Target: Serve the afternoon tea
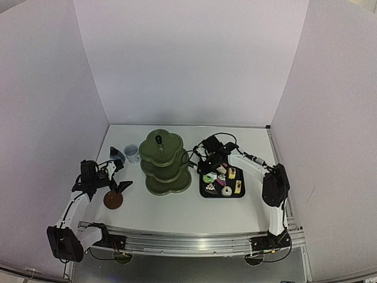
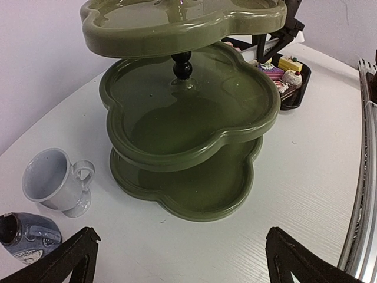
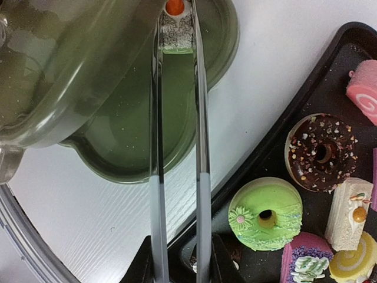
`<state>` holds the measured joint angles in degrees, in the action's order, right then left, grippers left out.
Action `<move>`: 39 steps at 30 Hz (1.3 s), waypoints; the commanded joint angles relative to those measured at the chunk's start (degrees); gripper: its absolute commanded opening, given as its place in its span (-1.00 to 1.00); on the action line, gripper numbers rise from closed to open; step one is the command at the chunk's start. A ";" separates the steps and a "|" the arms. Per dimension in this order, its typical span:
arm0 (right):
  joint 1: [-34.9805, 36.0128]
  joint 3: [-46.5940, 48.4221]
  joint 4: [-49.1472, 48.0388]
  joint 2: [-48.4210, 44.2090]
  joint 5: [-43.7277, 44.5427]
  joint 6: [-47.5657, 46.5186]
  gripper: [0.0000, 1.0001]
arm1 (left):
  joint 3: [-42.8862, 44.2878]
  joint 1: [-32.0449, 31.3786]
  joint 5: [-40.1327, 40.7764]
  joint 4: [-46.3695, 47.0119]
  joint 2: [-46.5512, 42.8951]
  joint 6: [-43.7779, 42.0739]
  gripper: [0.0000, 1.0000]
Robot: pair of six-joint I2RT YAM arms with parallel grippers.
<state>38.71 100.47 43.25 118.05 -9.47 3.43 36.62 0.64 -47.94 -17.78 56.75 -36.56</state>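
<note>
The dark green three-tier stand stands mid-table with its tiers bare. My right gripper is shut on the metal tongs. The tong tips pinch a small white pastry with an orange top over a tier of the stand; which tier I cannot tell. Several pastries lie in the black tray, among them a green doughnut and a chocolate doughnut. The white cup and blue jug sit left of the stand. My left gripper is open and holds nothing.
A brown round object lies on the table beside the left arm. The black tray sits right of the stand. White walls close off three sides, and a metal rail runs along the near edge.
</note>
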 commanded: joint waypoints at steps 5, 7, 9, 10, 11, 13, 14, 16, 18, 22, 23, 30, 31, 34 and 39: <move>1.07 0.85 -2.48 1.67 1.45 0.98 -0.80 | 0.30 -0.29 -0.51 0.15 -0.12 -0.79 0.99; 1.21 1.03 -2.47 1.87 1.89 1.37 -0.74 | 0.28 -0.29 -0.37 0.36 -0.02 -0.73 0.99; 1.24 1.45 -2.49 2.33 1.94 1.69 -0.66 | 0.33 -0.29 -0.35 0.52 0.18 -0.65 0.99; 1.30 1.64 -2.48 2.52 1.91 1.84 -0.62 | 0.38 -0.29 -0.36 0.55 0.32 -0.61 0.99; 1.36 1.79 -2.48 2.70 1.86 2.00 -0.57 | 0.44 -0.29 -0.38 0.55 0.43 -0.57 0.99; 1.43 1.75 -2.51 2.67 1.78 2.24 -0.50 | 0.45 -0.29 -0.28 0.55 0.54 -0.57 0.99; 1.49 1.67 -2.43 2.52 1.75 2.36 -0.47 | 0.46 -0.29 -0.21 0.57 0.56 -0.63 0.99; 1.67 1.52 -2.39 2.18 1.70 2.57 -0.42 | 0.40 -0.29 -0.19 0.55 0.56 -0.74 0.99; 1.85 1.32 -2.39 1.69 1.72 2.81 -0.37 | 0.27 -0.29 -0.14 0.55 0.58 -0.92 0.99; 2.13 0.93 -2.38 0.63 1.77 3.17 -0.31 | 0.12 -0.29 -0.05 0.62 0.72 -1.09 0.99; 2.15 0.83 -2.38 0.46 1.83 3.26 -0.31 | 0.09 -0.29 -0.05 0.67 0.77 -1.12 0.99; 2.25 -1.19 -2.25 -2.14 2.21 4.62 -0.30 | -0.02 -0.29 0.40 0.73 0.94 -1.62 0.99; 2.29 -1.80 -2.20 -2.70 2.38 4.89 -0.30 | -0.07 -0.29 0.51 0.72 0.91 -1.71 0.99; 2.37 -3.55 -1.97 -4.60 2.82 5.44 -0.30 | -0.32 -0.29 0.57 0.85 0.94 -2.12 0.99; 2.47 -5.28 -0.81 -6.82 3.54 6.28 -0.29 | -0.21 -0.29 0.60 1.42 1.43 -2.20 0.99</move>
<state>40.67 95.92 42.20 116.84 -6.89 8.42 36.62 0.62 -47.37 -17.62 57.59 -37.61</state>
